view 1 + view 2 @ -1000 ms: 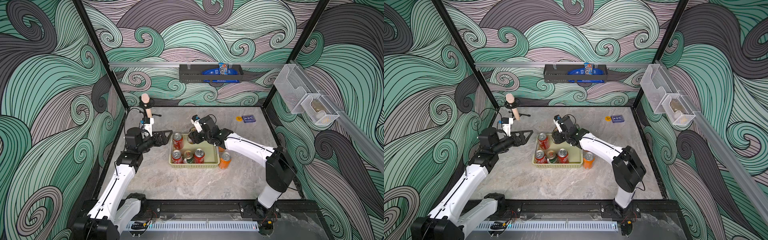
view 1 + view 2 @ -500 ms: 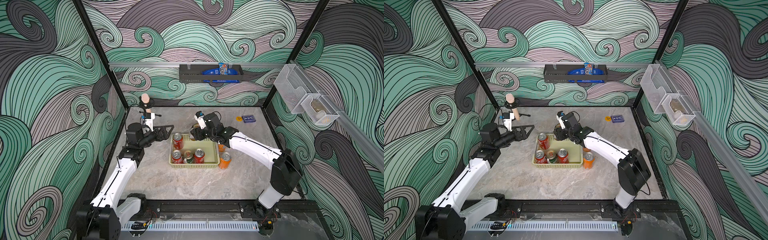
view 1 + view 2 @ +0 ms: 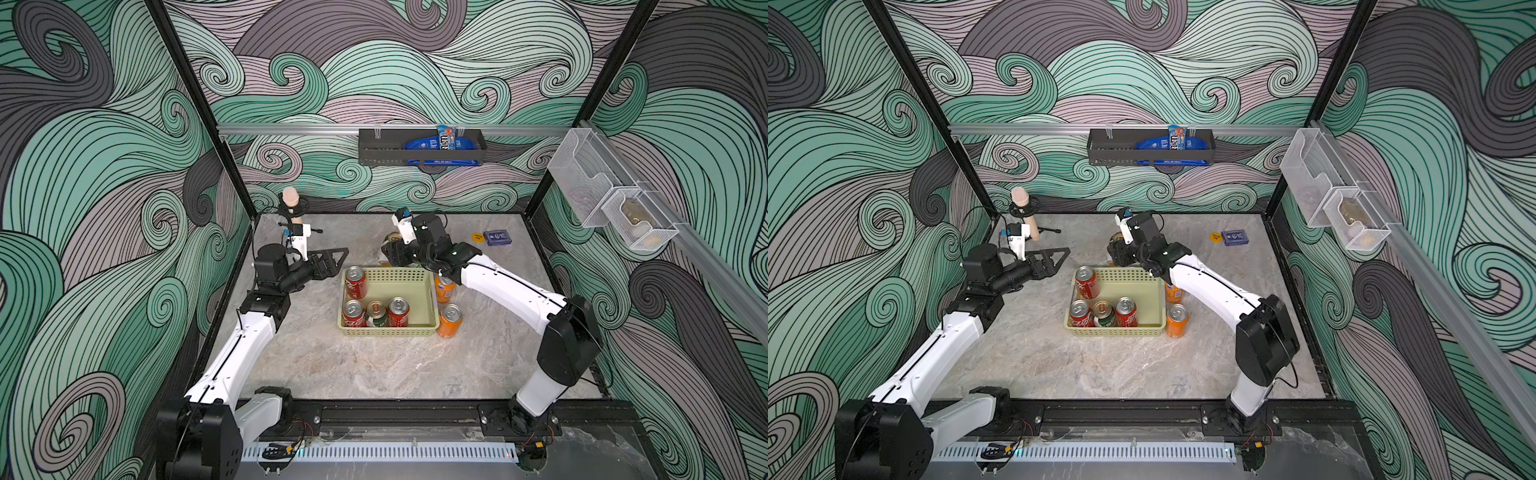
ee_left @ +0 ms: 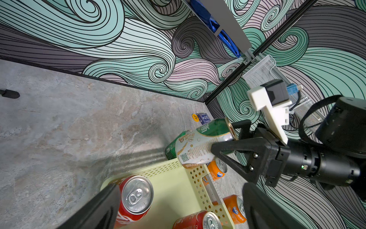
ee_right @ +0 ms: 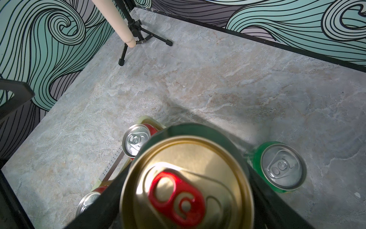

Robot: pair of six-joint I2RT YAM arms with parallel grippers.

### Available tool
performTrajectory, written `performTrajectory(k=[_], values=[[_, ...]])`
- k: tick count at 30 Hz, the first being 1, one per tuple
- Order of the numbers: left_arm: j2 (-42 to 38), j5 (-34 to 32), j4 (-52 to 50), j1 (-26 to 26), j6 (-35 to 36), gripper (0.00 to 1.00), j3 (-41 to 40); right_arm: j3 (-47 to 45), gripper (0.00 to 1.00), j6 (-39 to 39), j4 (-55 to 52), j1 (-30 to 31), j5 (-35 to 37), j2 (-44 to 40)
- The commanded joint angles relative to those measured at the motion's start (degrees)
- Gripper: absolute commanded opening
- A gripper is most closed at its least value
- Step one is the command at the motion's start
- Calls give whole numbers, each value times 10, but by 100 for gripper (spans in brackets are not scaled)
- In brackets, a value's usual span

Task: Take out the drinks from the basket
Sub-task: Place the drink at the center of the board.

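Both top views: the basket (image 3: 390,332) holds four cans, three red cans (image 3: 356,282) and one green-and-white can (image 3: 376,314). Two orange cans (image 3: 450,321) stand just outside its right wall. My left gripper (image 3: 338,261) is spread.

Left wrist view: my right gripper (image 4: 223,138) pinches a tilted held can (image 4: 198,146) at the basket's far rim.

Right wrist view: its gold top is blurred. One bright green can (image 5: 281,166) stands on the table beside it.

Glossy printed metal cans (image 4: 136,196), tops brushed silver, the green-and-white can (image 4: 198,146) gold-lidded; matt perforated plastic basket (image 4: 200,182); smooth stone-look bench (image 3: 374,365).

Stone-patterned table (image 3: 374,374) carries basket (image 3: 388,332), two orange cans (image 3: 450,321), green can (image 5: 281,166), blue box (image 3: 498,238).
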Motion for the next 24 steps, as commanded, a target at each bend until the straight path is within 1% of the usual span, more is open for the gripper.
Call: performTrajectory(k=[1,4,15,24], values=[[-5,13,25,-5,-16,99,8,33,55,-1,36,-7,-6,4],[4,19,26,-6,-26,99,6,38,55,-2,36,-10,-3,9],[12,23,14,-5,-24,99,8,49,55,-6,35,-18,1,27],[17,25,17,-6,-30,99,8,91,55,-11,4,-18,36,76]])
